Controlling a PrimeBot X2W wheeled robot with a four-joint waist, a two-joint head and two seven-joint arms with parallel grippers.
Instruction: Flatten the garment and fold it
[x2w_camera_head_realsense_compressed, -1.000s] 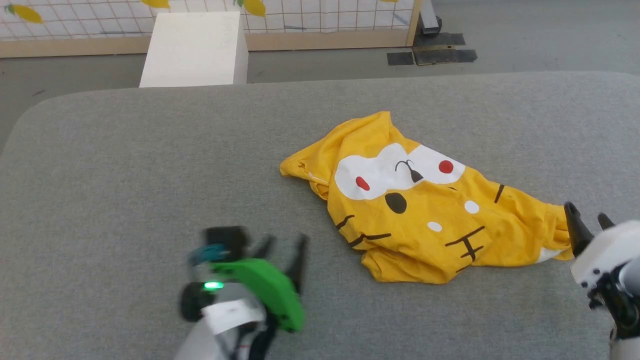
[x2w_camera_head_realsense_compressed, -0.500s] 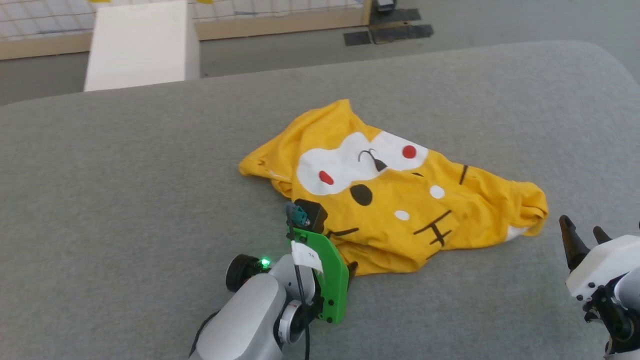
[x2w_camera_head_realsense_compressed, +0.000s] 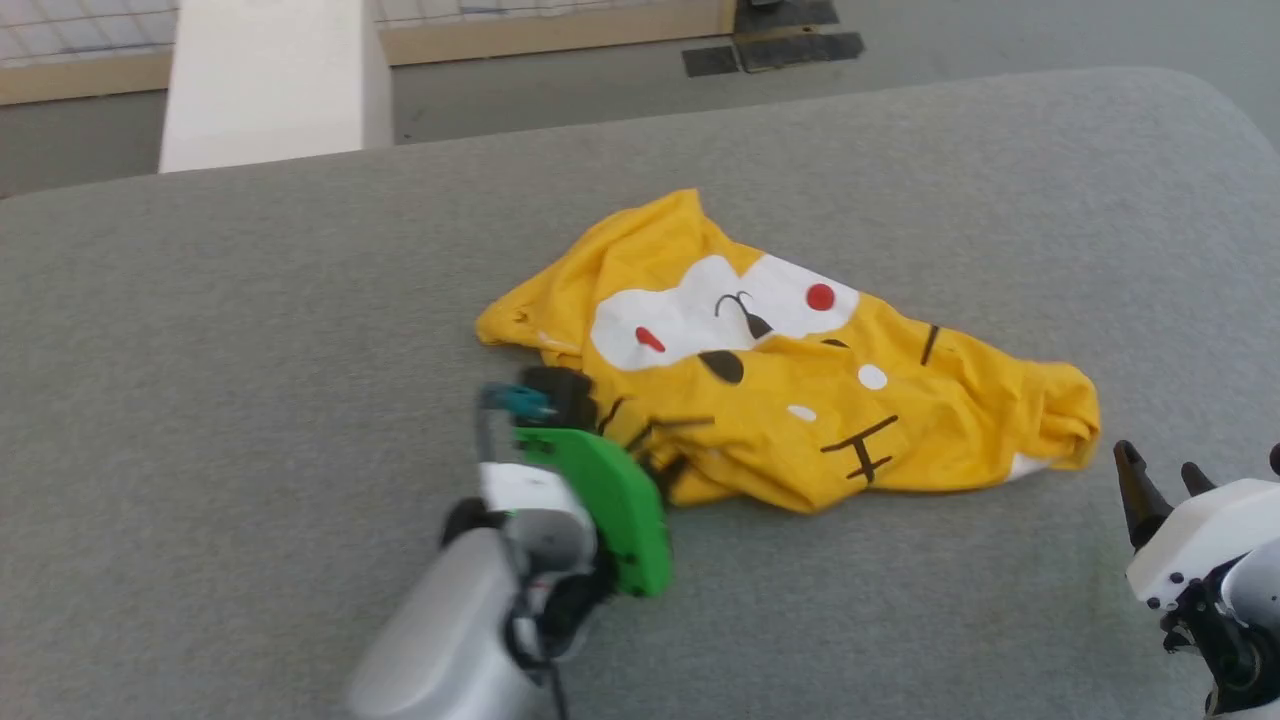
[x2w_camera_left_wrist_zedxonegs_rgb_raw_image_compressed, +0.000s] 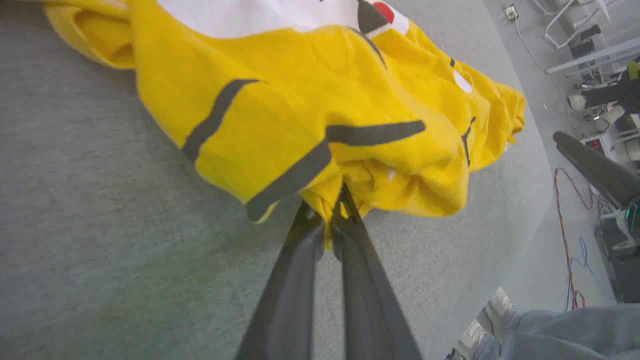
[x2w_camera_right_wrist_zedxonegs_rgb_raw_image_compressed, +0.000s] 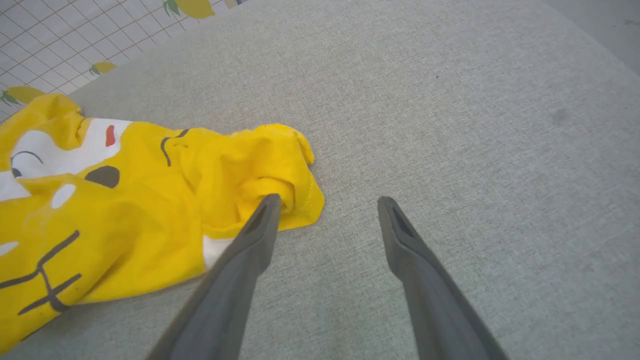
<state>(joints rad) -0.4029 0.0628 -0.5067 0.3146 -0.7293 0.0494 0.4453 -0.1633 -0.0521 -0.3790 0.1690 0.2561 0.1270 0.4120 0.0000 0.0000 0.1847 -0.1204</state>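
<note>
Beyond the far left edge of the grey cloth-covered table (x2w_camera_head_realsense_compressed: 200, 300), a white block (x2w_camera_head_realsense_compressed: 270, 80) is seen on the floor. Left of centre, the left gripper (x2w_camera_head_realsense_compressed: 668, 472) is set low against the near left edge of the shirt (x2w_camera_head_realsense_compressed: 780, 400), with its green wrist casing seen from above. In the left wrist view the left gripper (x2w_camera_left_wrist_zedxonegs_rgb_raw_image_compressed: 327, 210) is seen closed. Its two fingers are pressed together on a small fold of the yellow hem just below a black stripe, and the shirt (x2w_camera_left_wrist_zedxonegs_rgb_raw_image_compressed: 300, 100) is bunched around the pinch.

The shirt is laid crumpled at the middle of the table, print side up, so that white patches, red dots, a black spot and black stripes are shown. Its right end is gathered into a rumpled lump.

Near that lump, at the lower right, the right gripper (x2w_camera_head_realsense_compressed: 1160, 470) is held with its jaws wide apart and nothing between them. In the right wrist view the right gripper (x2w_camera_right_wrist_zedxonegs_rgb_raw_image_compressed: 327, 200) is placed at the corner of the shirt (x2w_camera_right_wrist_zedxonegs_rgb_raw_image_compressed: 125, 210). The cloth is not touched.

A person's shoe (x2w_camera_left_wrist_zedxonegs_rgb_raw_image_compressed: 482, 327) is seen beside the table at the bottom right of the left wrist view.
</note>
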